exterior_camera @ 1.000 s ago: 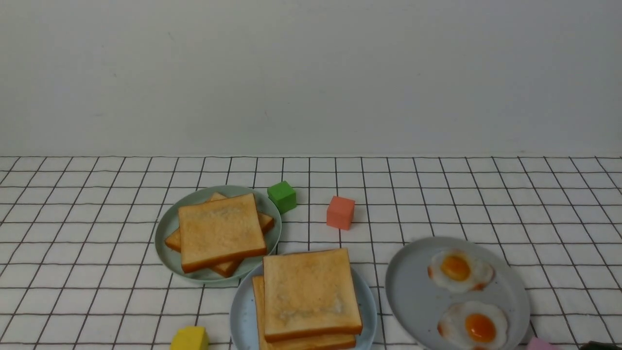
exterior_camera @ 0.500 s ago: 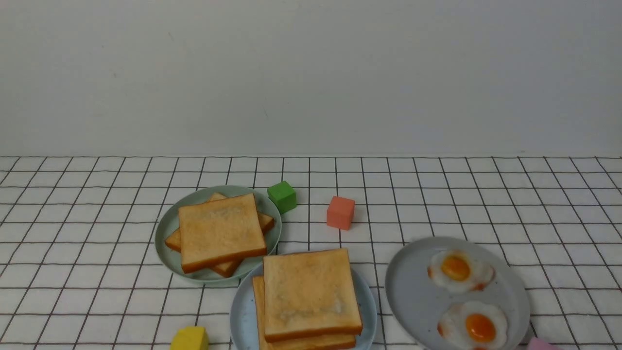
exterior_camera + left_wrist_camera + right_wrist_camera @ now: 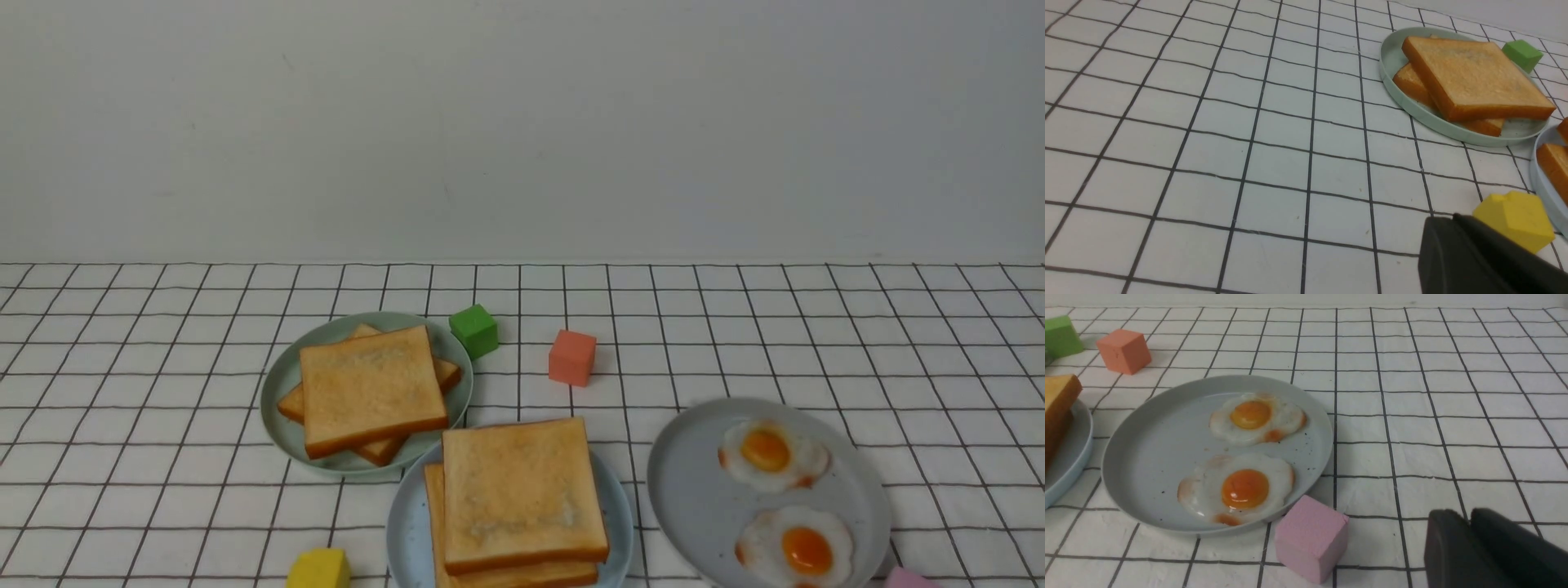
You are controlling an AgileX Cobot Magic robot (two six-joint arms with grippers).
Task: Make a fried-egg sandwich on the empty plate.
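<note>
Two square golden-brown toast slices (image 3: 522, 498) lie stacked on the light-blue plate (image 3: 402, 523) at the front centre. No egg shows between them from here. An edge of this stack shows in the left wrist view (image 3: 1553, 163) and in the right wrist view (image 3: 1057, 400). My left gripper (image 3: 1453, 218) is shut and empty, low over the cloth beside a yellow block (image 3: 1515, 218). My right gripper (image 3: 1468, 514) is slightly open and empty, to the right of the grey plate (image 3: 1147, 449). Neither gripper shows in the front view.
The grey plate (image 3: 694, 490) holds two fried eggs (image 3: 771, 453) (image 3: 796, 547). A pale green plate (image 3: 282, 392) holds two plain toast slices (image 3: 367, 388). Green (image 3: 473, 329), salmon (image 3: 571, 356), yellow (image 3: 318, 569) and pink (image 3: 1310, 537) blocks lie on the checked cloth.
A dark tip of the right gripper at the front view's bottom right corner has drawn back out of view. Nothing on the table has moved.
</note>
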